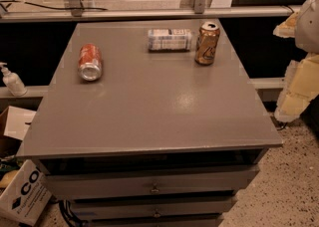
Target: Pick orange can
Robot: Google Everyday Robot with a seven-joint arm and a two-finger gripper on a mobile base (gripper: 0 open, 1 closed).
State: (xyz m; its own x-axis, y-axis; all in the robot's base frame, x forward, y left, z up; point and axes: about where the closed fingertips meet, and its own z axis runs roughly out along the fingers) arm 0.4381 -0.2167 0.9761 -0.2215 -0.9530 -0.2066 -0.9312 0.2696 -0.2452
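Note:
The orange can (207, 43) stands upright at the far right of the grey cabinet top (159, 106). It is golden-amber with a pale marking on its side and a silver top. My gripper (299, 76) shows as pale cream-coloured parts at the right edge of the view, off the cabinet's right side. It is well apart from the can, to the can's right and nearer to me. It holds nothing that I can see.
A red-orange can (90, 61) lies on its side at the left. A white can with blue print (169, 39) lies on its side just left of the orange can. Drawers (154, 186) face me below. A pump bottle (11, 79) and a cardboard box (25, 196) are at the left.

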